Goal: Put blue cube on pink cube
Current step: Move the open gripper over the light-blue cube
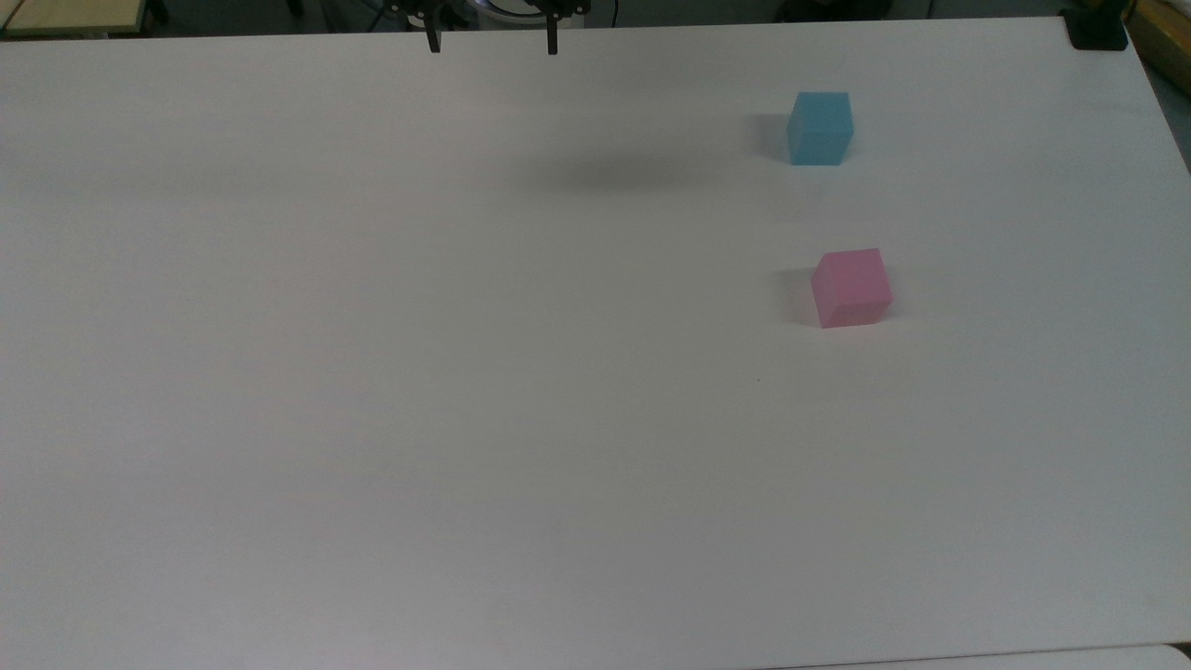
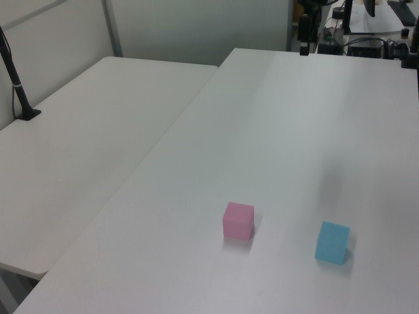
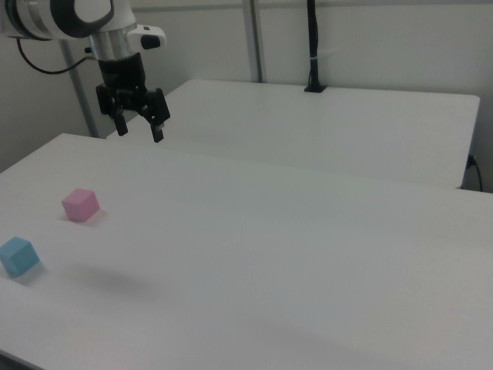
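Blue cube [image 1: 820,128] sits on the white worktop [image 1: 465,419], close to the edge that runs along the top view's right and toward the far right corner there; nothing touches it. The pink cube [image 1: 850,288] lies nearer the camera along that same edge, well apart from the blue one and turned slightly off square to it. In the left view the pair sit near the worktop's near edge, pink [image 2: 238,220] to the left view's left of blue [image 2: 332,242]; in the right view both are at the near left corner, blue [image 3: 18,256] in front of pink [image 3: 80,205].

The end effector [image 3: 139,124] hangs high above the worktop with its two fingers spread and nothing between them; in the top view its fingertips [image 1: 492,42] poke in at the far edge, well away from both cubes.

Risks, as I judge them: the whole approach is not yet made, so a descent slightly off centre could have a fingertip land on the blue cube's top or shove it along the smooth surface. The cubes are about equal in size, so there is little margin when placing; because the pink cube is rotated, a release without matching its angle could leave the blue one overhanging and tipping off. A low carry could knock the pink cube.

Count: one blue cube, one pink cube, one end effector, and a second white table [image 2: 78,131] beside the worktop.
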